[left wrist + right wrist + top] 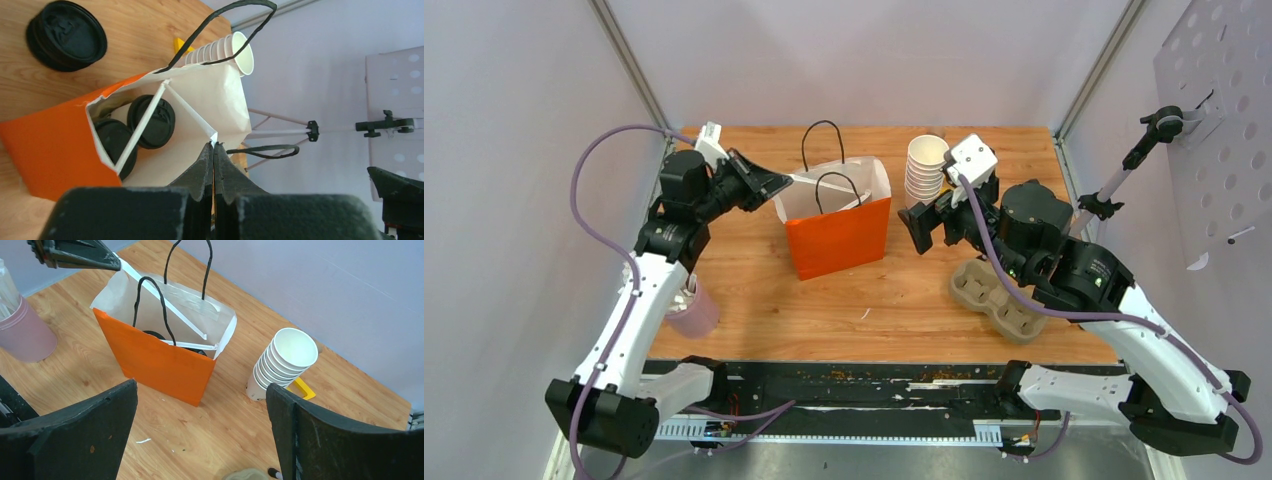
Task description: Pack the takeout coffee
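The orange paper bag (839, 240) stands upright and open in the middle of the table. Two takeout coffee cups sit inside it, and the left wrist view shows their black lids (151, 121) (114, 146) side by side. In the right wrist view one lid (154, 334) peeks over the bag's front wall (160, 357). My left gripper (776, 183) is shut on the end of a thin white straw, holding it over the open bag. Just right of the bag, my right gripper (927, 226) hangs open above the table with nothing between its fingers (201, 386).
A tall stack of lidless white cups (926, 166) stands behind the right gripper, with a yellow piece (303, 388) at its foot. A cardboard cup carrier (997, 296) lies at front right. A pale pink cup (692, 311) stands front left. Spare black lids (66, 34) lie beside the bag.
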